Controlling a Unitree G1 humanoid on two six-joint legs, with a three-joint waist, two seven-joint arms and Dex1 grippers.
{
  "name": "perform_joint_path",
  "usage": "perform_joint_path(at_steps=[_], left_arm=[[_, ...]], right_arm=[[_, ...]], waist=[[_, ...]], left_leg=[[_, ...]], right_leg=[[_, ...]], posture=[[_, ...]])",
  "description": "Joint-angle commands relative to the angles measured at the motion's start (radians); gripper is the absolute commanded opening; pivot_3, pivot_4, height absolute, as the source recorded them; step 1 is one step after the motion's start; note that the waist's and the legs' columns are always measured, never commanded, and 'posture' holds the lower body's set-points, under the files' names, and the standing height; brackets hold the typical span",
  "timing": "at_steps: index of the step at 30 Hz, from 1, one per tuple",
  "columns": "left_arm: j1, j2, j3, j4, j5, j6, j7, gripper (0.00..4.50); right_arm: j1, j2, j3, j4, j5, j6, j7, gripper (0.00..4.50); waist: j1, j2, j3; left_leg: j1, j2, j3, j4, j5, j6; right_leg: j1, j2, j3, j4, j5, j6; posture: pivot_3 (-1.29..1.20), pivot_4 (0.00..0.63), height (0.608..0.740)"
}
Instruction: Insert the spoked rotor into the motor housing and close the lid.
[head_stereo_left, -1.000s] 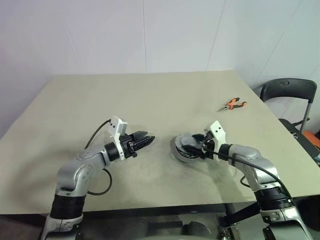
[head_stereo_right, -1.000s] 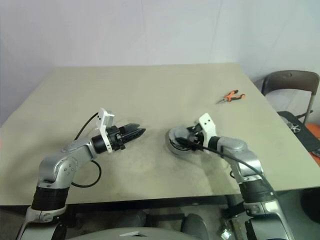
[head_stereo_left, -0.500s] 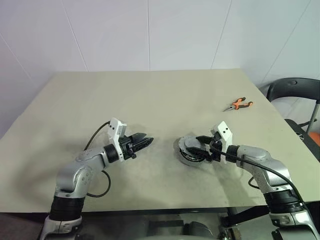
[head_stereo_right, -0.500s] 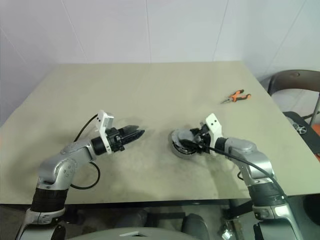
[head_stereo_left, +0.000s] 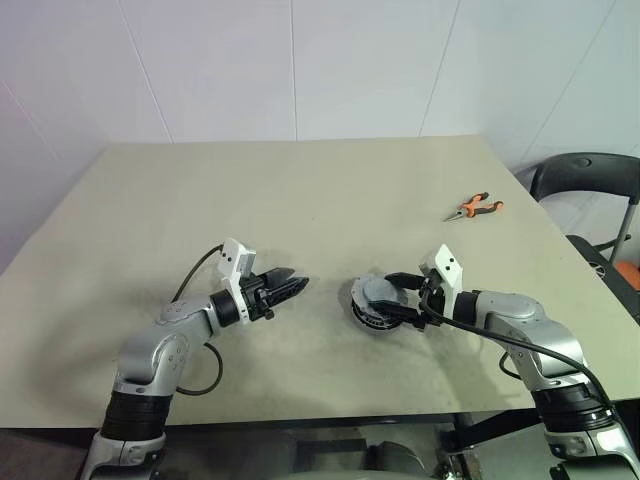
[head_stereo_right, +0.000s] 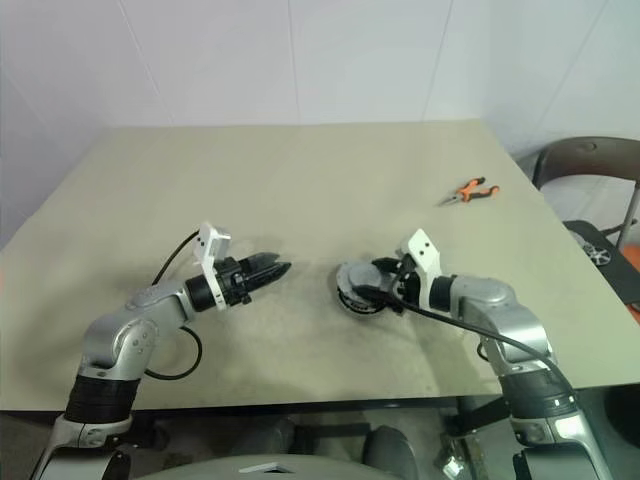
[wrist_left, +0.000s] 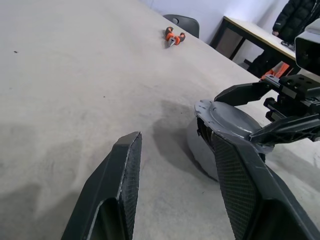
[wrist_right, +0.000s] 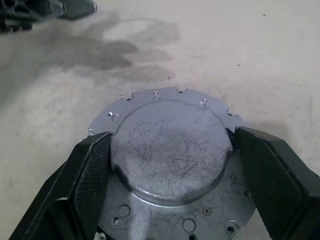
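My right pincer (wrist_right: 167, 165) clasps the round grey scratched metal lid (wrist_right: 172, 150) on both sides, atop the dark-rimmed motor housing (head_stereo_left: 372, 316) on the beige table (head_stereo_left: 300, 200). My left pincer (head_stereo_left: 292, 287) hovers nearby, parted and empty.

A broad beige table (head_stereo_left: 300, 200) stands against plain white panelled walls (head_stereo_left: 300, 70), with orange-handled pliers (head_stereo_left: 474, 208) lying near its far right corner and a dark chair (head_stereo_left: 585, 180) just beyond its right edge, all under soft, even light.
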Motion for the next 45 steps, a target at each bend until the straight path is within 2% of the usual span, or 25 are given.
perform_joint_path(at_steps=[1,8,18,23,33,38,45], left_arm=[[-0.002,0.005,0.005,-0.007,0.003,-0.024,-0.010,2.36],[0.005,0.008,0.005,-0.003,0.008,-0.032,-0.021,2.36],[-0.003,0.010,-0.003,0.011,0.014,-0.040,-0.030,2.36],[-0.003,0.010,-0.004,0.008,0.011,-0.037,-0.025,2.36],[0.004,0.011,-0.004,0.013,0.012,-0.044,-0.029,2.36],[0.014,0.012,-0.005,0.013,0.015,-0.050,-0.030,2.36],[0.019,0.011,-0.011,0.020,0.021,-0.060,-0.037,2.36]], right_arm=[[-0.014,-0.043,0.035,0.041,-0.089,-0.113,0.024,3.54],[-0.016,-0.077,0.041,0.080,-0.091,-0.123,0.091,3.54],[-0.077,-0.102,-0.066,0.128,0.066,0.059,0.161,3.54],[0.001,-0.165,0.038,0.085,-0.071,-0.109,0.204,3.54],[0.008,-0.134,0.052,0.088,-0.102,-0.159,0.164,3.54],[-0.012,-0.096,0.015,0.083,-0.062,-0.098,0.118,3.54],[0.026,-0.102,-0.014,0.025,0.002,-0.017,0.126,3.54]], waist=[[0.002,0.000,0.000],[0.005,0.000,0.000],[0.005,0.000,0.000],[0.007,0.000,0.000],[0.004,-0.001,-0.001],[0.001,-0.002,-0.001],[0.004,-0.001,-0.001]], left_leg=[[0.000,0.000,0.000,0.000,0.000,0.000],[0.000,0.000,0.000,0.002,0.000,0.000],[0.000,-0.001,-0.001,0.002,0.000,0.000],[0.000,-0.001,-0.001,0.003,0.000,0.000],[0.003,-0.001,-0.002,0.003,0.000,0.000],[0.004,-0.001,-0.002,0.003,0.000,0.000],[0.005,0.000,-0.002,0.003,0.001,-0.001]], right_leg=[[0.000,0.000,0.000,0.000,0.000,0.000],[0.001,0.000,0.000,0.000,0.000,0.000],[0.001,-0.001,0.000,0.000,0.000,0.000],[0.001,-0.001,0.000,0.000,0.000,0.000],[0.003,-0.001,-0.001,0.002,0.000,0.000],[0.004,-0.001,-0.001,0.002,0.000,0.000],[0.004,0.000,0.000,0.003,0.000,0.000]], posture=[[0.00,0.000,0.740],[0.00,0.000,0.740],[0.00,0.000,0.740],[0.00,0.000,0.740],[0.00,0.000,0.740],[0.00,0.000,0.740],[0.00,0.000,0.740]])
